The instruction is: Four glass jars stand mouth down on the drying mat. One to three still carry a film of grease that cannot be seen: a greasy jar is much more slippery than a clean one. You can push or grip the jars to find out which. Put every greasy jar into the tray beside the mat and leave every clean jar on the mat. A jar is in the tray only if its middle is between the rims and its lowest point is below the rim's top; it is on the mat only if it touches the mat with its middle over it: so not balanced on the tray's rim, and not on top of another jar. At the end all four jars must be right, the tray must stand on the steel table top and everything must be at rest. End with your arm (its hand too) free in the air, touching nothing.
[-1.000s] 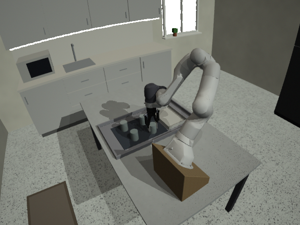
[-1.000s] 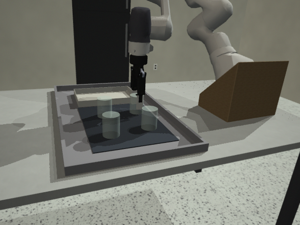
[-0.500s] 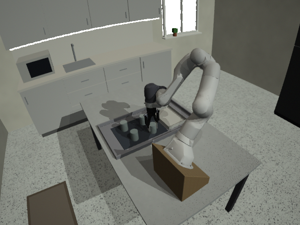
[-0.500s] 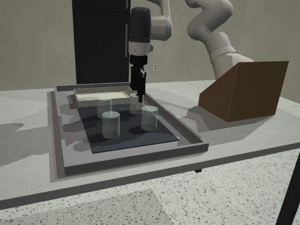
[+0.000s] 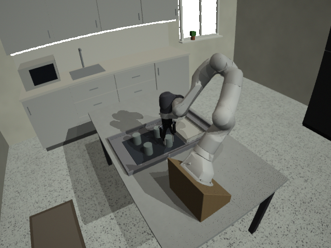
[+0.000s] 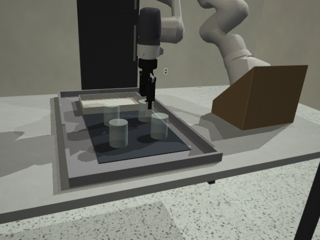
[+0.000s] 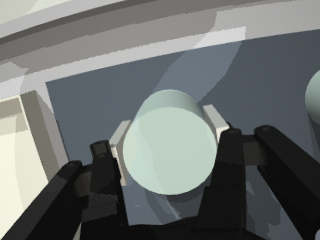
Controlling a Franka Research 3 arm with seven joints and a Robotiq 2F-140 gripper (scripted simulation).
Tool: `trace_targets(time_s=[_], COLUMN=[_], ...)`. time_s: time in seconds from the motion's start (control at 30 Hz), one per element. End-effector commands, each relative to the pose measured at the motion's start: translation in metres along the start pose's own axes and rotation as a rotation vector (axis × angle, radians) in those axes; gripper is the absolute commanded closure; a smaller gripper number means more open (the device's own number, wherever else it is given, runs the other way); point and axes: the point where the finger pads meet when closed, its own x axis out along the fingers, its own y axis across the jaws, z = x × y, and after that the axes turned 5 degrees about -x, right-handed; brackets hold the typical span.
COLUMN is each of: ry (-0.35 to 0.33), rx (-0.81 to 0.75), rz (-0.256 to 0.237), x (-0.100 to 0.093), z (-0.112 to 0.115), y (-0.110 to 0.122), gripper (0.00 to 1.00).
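Note:
Four pale glass jars stand mouth down on the dark drying mat (image 6: 134,136). My gripper (image 6: 149,105) comes straight down and is shut on the jar (image 6: 144,111) nearest the tray, on the arm's side of the mat. In the wrist view this jar (image 7: 170,150) fills the gap between the two finger pads of the gripper (image 7: 170,135). It also shows in the top view (image 5: 168,140) under the gripper (image 5: 167,134), and it seems to rest on the mat. The other three jars (image 6: 159,125) (image 6: 118,133) (image 6: 111,113) stand free. The cream tray (image 6: 109,101) lies at the mat's far end with nothing in it.
Mat and tray lie inside a wide grey rimmed base (image 6: 134,164) on the steel table. A brown wedge block (image 6: 261,96) carries the arm's foot to the right. One free jar (image 7: 312,94) shows at the wrist view's right edge.

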Motion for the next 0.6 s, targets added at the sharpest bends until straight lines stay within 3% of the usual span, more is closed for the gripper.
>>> trace_targets(time_s=[0.0, 0.17, 0.57], ry=[-0.002, -0.002, -0.002], rx=[0.004, 0.004, 0.004], rz=[0.0, 0.0, 0.0], x=[0.0, 0.0, -0.026], z=[0.001, 0.001, 0.001], y=[0.0, 0.0, 0.0], gripper=[1.0, 1.0, 1.0])
